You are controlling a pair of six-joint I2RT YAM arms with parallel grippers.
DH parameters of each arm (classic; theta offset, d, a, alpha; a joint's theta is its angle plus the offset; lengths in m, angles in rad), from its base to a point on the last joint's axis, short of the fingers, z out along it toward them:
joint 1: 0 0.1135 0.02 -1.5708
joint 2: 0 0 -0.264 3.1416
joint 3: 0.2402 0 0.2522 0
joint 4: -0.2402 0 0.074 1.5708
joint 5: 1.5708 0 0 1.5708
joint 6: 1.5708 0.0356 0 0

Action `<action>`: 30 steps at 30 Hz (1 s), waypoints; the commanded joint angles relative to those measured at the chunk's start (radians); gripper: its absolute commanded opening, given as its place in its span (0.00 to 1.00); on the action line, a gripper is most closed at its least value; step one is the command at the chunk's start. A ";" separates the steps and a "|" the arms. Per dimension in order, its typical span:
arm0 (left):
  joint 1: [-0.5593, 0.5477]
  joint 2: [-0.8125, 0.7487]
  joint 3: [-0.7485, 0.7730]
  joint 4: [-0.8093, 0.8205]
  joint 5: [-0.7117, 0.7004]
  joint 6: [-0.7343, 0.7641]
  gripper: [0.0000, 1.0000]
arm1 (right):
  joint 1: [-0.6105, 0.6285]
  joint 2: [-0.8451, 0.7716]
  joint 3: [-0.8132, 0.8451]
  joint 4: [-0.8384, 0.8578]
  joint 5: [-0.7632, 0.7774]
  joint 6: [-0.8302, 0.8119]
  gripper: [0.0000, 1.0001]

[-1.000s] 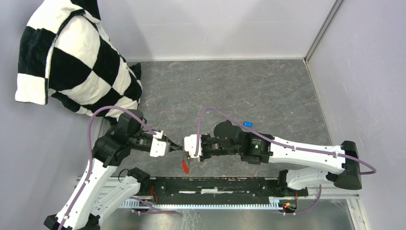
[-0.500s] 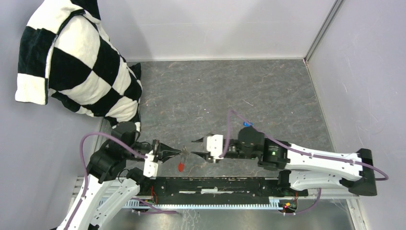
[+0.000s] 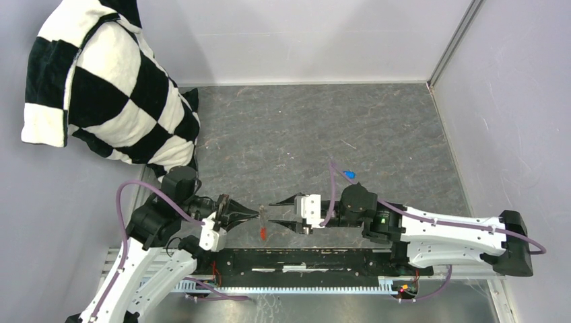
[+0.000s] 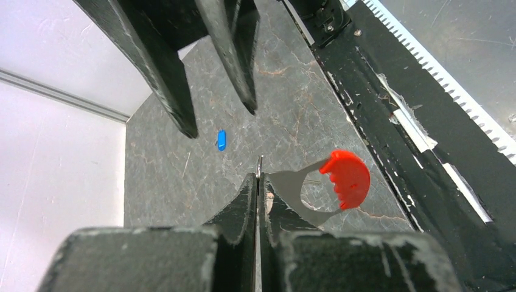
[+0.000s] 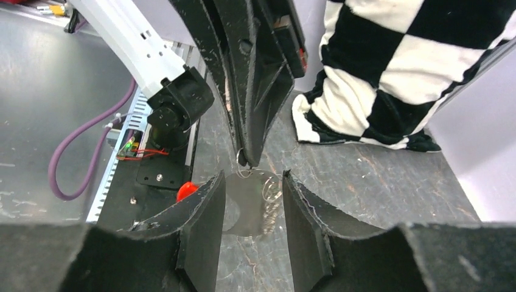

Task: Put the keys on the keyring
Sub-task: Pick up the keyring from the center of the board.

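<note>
My left gripper is shut on the thin metal ring of the keyring, above the floor near the front edge. The ring's red tag and a flat grey metal piece hang below and beside the fingers. My right gripper is open, facing the left one tip to tip, with the ring and its short chain hanging just in front of its gap, nothing gripped. One of the keys, blue-headed, lies on the floor behind the right arm.
A black-and-white checkered pillow leans in the back left corner. The black base rail runs along the near edge just below both grippers. White walls enclose the grey stone-patterned floor.
The right gripper has opened, let go of the keyring and drawn back to the right. The left gripper stays shut on the ring, now slightly nearer the rail.
</note>
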 commanded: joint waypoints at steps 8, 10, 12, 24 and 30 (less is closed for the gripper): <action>0.001 0.014 0.057 0.038 0.061 0.018 0.02 | 0.023 0.073 0.081 0.025 -0.009 -0.022 0.42; 0.001 0.019 0.063 0.040 0.059 0.015 0.02 | 0.031 0.091 0.095 0.014 0.003 -0.029 0.40; 0.001 0.019 0.066 0.069 0.056 -0.024 0.02 | 0.039 0.107 0.110 -0.001 0.028 -0.035 0.37; 0.001 0.003 0.063 0.147 0.049 -0.151 0.02 | 0.060 0.151 0.170 -0.075 0.136 -0.051 0.01; 0.001 0.010 0.071 0.148 0.045 -0.178 0.02 | 0.070 0.158 0.177 -0.115 0.180 -0.071 0.01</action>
